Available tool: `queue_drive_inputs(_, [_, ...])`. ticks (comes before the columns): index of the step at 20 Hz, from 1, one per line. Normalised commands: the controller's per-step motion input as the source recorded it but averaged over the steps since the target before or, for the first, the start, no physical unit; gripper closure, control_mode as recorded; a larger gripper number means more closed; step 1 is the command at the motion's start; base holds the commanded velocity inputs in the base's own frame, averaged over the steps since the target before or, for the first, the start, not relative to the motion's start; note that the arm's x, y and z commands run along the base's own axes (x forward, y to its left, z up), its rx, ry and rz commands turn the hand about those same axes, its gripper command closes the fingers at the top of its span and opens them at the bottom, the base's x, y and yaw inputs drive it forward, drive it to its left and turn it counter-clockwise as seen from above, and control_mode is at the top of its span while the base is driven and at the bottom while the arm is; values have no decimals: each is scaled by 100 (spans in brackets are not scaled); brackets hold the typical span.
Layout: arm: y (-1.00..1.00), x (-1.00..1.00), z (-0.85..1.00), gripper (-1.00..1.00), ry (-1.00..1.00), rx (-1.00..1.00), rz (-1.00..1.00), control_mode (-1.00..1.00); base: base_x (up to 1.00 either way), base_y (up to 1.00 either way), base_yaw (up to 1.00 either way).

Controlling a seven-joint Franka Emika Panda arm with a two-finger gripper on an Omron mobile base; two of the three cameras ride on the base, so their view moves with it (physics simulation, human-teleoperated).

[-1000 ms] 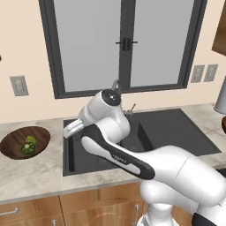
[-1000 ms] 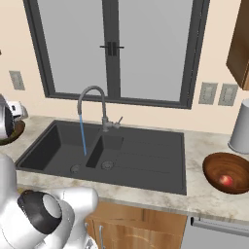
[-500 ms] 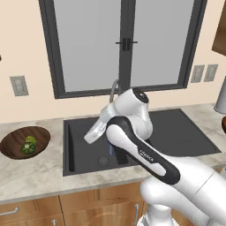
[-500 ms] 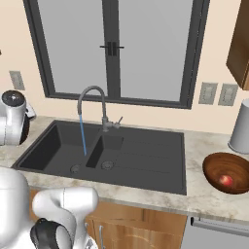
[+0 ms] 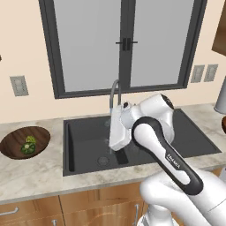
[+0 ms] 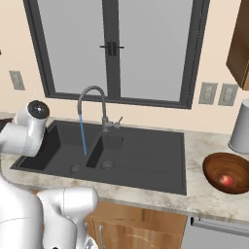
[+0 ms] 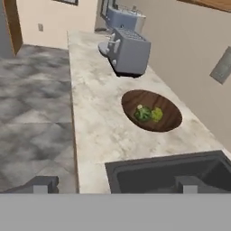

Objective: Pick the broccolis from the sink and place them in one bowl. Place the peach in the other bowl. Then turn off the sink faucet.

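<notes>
fingers: gripper (image 7: 115,184) spread wide, empty | target: sink faucet (image 6: 98,109) lever sat right of the spout, gripper left of it | water ran

in the left base view the white arm (image 5: 150,132) covers the lower part of the sink faucet (image 5: 114,90) and the middle of the sink (image 5: 84,141). the second bowl (image 5: 223,122) is cut by the right edge there. the broccolis (image 5: 29,145) are too small to tell apart as two.
</notes>
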Motion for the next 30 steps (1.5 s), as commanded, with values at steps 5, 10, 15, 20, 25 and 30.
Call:
queue_drive_inputs(5, [-42,-12,4,-100,-22,0,31,-100,0,0,0])
queue_drive_inputs(10, [-50,-46,4,-100,-30,0,2,-100,0,0,0])
queue_drive_inputs(15, [-46,-32,0,-100,-31,0,-9,-100,0,0,0])
queue_drive_inputs(20, [-69,-5,0,-100,-20,0,-20,-100,0,0,0])
queue_drive_inputs(25, [-74,-15,-1,-100,-30,3,-28,-100,0,0,0])
queue_drive_inputs(30, [-52,0,-13,-100,-22,6,-23,-100,0,0,0])
